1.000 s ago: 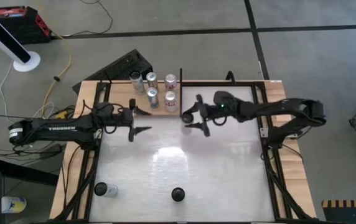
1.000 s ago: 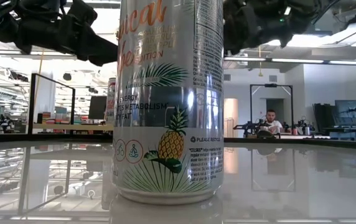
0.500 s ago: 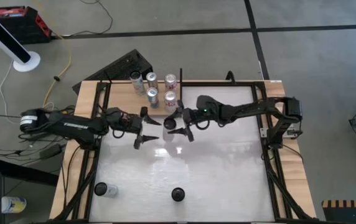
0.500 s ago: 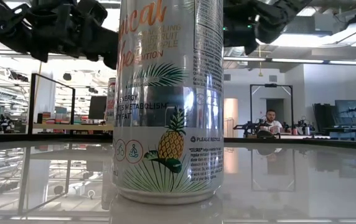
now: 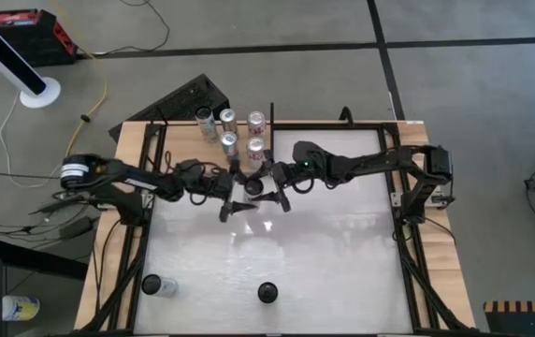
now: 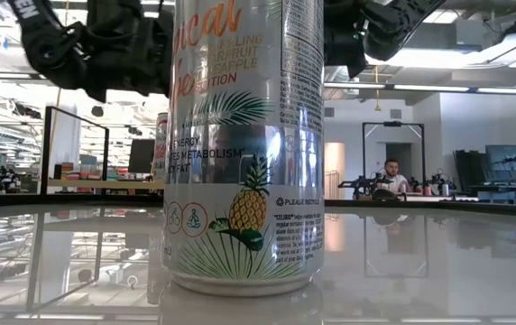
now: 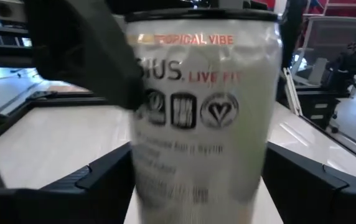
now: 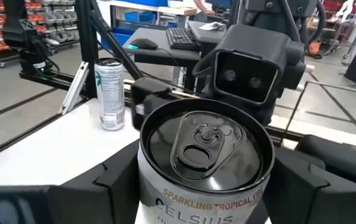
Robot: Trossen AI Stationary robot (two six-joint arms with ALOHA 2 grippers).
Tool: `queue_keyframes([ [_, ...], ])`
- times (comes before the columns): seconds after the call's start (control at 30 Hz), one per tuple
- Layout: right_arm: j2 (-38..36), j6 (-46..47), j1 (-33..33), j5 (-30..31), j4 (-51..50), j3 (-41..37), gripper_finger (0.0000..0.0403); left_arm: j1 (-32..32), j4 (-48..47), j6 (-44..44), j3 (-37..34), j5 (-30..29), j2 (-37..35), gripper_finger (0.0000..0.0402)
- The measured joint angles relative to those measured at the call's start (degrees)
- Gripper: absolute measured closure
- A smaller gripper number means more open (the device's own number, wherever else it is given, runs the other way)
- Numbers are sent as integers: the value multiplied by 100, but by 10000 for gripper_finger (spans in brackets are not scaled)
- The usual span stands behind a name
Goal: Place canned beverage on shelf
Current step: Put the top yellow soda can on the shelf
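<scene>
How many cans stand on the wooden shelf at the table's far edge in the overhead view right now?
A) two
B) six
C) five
C: the high view shows five cans upright on the shelf, while the right gripper holds another can just off its near edge.

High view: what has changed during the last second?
The left gripper reached rightward and now stands open around the Celsius can. The right gripper moved leftward with that can in its grip. The cans on the shelf stayed in place.
</scene>
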Motion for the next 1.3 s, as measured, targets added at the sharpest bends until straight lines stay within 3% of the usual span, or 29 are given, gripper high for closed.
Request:
queue_keyframes([
  [0.2, -25, 3, -7, -29, -180, 0, 124, 5, -152, 229, 366, 576, 295, 101],
  [0.47, -61, -137, -41, -1, -289, 4, 124, 140, -327, 238, 376, 695, 208, 171],
  [0.8, -61, -122, -72, 72, -440, 7, 123, 193, -508, 297, 381, 735, 203, 172],
  [0.83, -61, -79, -72, 121, -454, 7, 113, 208, -525, 288, 381, 752, 196, 172],
  [0.9, -84, 43, -79, 283, -563, -1, 52, 243, -657, 304, 357, 805, 113, 172],
  [0.97, -211, 55, -129, 306, -856, 9, 27, 278, -854, 346, 350, 815, -3, 172],
  [1.17, -729, -99, -209, 434, -2104, 220, 121, 351, -1994, 720, 352, 927, -866, 172],
  [1.3, -1140, -342, -201, 749, -2741, 214, 138, 350, -2805, 1086, 354, 864, -1611, 172],
])
